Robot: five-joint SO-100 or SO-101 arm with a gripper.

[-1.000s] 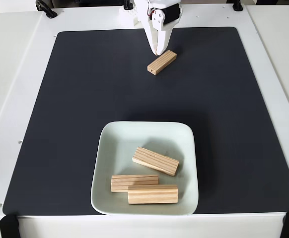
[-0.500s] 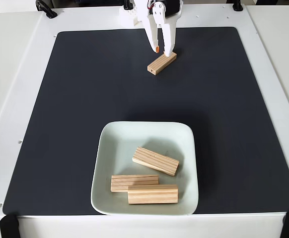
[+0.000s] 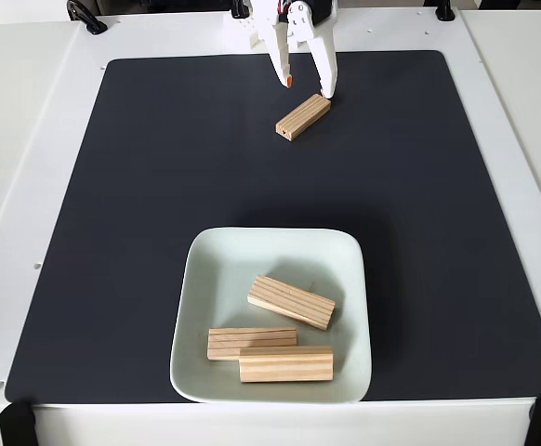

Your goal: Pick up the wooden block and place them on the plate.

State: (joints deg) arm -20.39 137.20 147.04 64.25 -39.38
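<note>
The jaws (image 3: pixel 308 88) are open wide and hold nothing. The last block (image 3: pixel 303 117) lies on the black mat (image 3: pixel 140 186), just below the jaws in the fixed view. One tip looks close to its upper right end. The block's long side slants from lower left to upper right. Three blocks already lie in the plate (image 3: pixel 196 307), two of them touching.
</note>
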